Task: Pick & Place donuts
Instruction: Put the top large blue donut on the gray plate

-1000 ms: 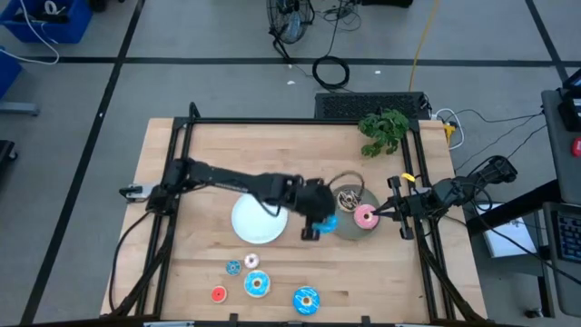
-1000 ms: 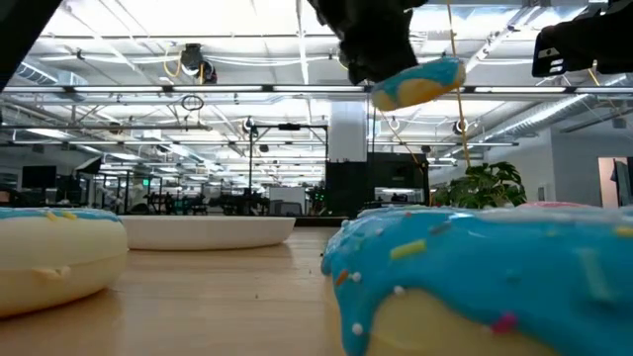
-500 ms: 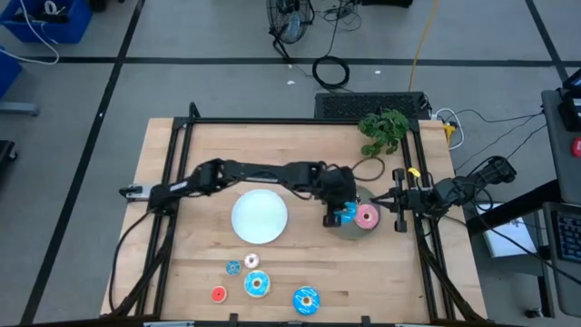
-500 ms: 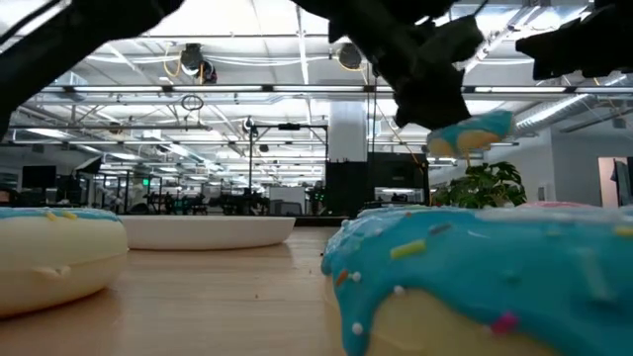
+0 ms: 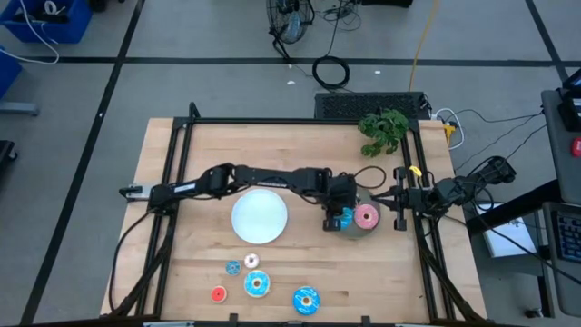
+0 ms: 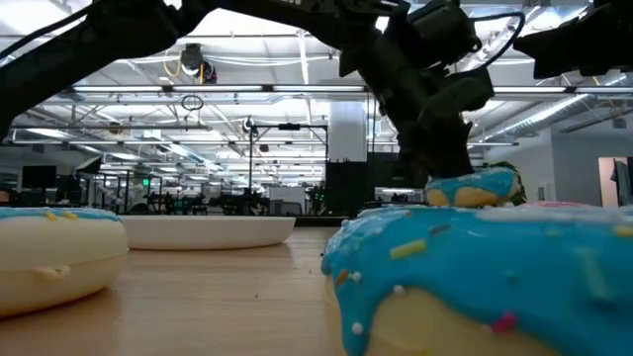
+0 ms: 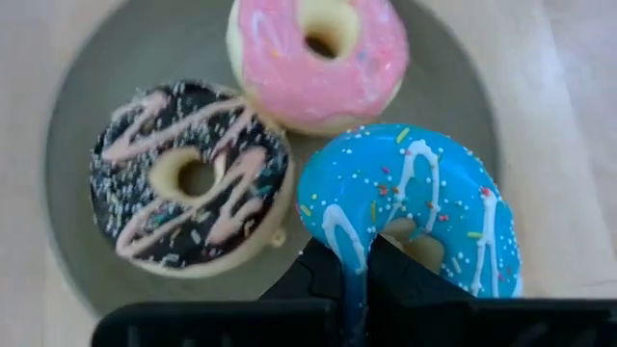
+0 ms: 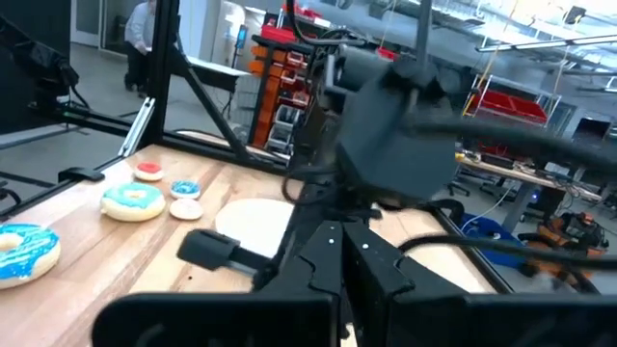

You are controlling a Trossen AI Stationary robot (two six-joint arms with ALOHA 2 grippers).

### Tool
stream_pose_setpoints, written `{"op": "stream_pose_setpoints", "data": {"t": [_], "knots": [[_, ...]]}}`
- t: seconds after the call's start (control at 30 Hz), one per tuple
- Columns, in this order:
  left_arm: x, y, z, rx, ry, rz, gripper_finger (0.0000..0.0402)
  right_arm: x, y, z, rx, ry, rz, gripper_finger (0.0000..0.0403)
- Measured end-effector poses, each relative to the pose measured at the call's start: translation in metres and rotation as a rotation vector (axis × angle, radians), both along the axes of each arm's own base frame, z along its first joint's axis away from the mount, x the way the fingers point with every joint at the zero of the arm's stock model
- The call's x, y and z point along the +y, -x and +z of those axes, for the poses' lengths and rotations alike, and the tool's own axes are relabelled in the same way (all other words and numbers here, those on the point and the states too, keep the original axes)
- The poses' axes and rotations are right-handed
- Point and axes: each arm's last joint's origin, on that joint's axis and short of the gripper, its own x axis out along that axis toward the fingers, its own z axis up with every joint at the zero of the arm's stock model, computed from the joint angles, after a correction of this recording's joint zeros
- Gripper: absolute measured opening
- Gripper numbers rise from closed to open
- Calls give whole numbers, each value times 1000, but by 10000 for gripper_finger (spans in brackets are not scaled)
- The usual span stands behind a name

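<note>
My left gripper reaches across to the grey plate and is shut on a blue sprinkled donut, low over the plate's near part. A pink donut and a brown donut with pink stripes lie flat on that plate. Several more donuts lie flat near the table's near edge: a large blue one, a medium blue one, a red one and two tiny ones. My right gripper waits shut at the table's right edge. My left gripper pinches the blue donut's ring between its two fingers, one finger at the hole and the other outside. The fingers come from above, slanting toward the table's right. The donut is tilted; whether it touches the plate I cannot tell.
A round white plate lies left of the grey plate, under the left arm. A green plant stands at the far right corner. Black frame rails run along the table's sides. Bare wood lies between the plates and the loose donuts.
My left gripper has carried the blue donut from beside the white plate toward the table's right, to above the grey plate, and has come down close to the pink and brown donuts. The donuts on the table have stayed put.
</note>
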Motion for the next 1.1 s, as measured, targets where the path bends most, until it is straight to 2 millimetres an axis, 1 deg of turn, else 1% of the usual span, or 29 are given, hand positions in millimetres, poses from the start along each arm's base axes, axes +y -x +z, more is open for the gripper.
{"op": "stream_pose_setpoints", "data": {"t": [0.2, 0.3, 0.37, 0.43, 0.63, 0.9, 1.0, 1.1], "knots": [[-14, -1, 0, -18, -21, -14, 15, 0, 0, 0, -1, -1, 1, 0], [-12, -4, -7, -16, -17, -11, 12, 0, 0, 0, -1, -5, 2, 0], [-10, -6, -19, -1, -16, -7, 12, 0, 0, 0, 0, -5, 3, 0], [-10, -7, -24, 4, -16, -5, 12, 0, 0, 0, 4, -5, 4, 0], [-12, -6, -25, 12, -20, -5, 33, 0, 0, -1, 6, -3, 4, 0], [-11, -6, -25, 12, -28, -27, 41, 0, 0, -1, 7, -3, 5, 0], [-14, -6, -25, 13, -7, -48, 62, 0, 0, -1, 7, -3, 5, 0], [-16, -5, -26, 21, -7, -55, 105, 0, 0, -1, 7, -3, 5, 0]]}}
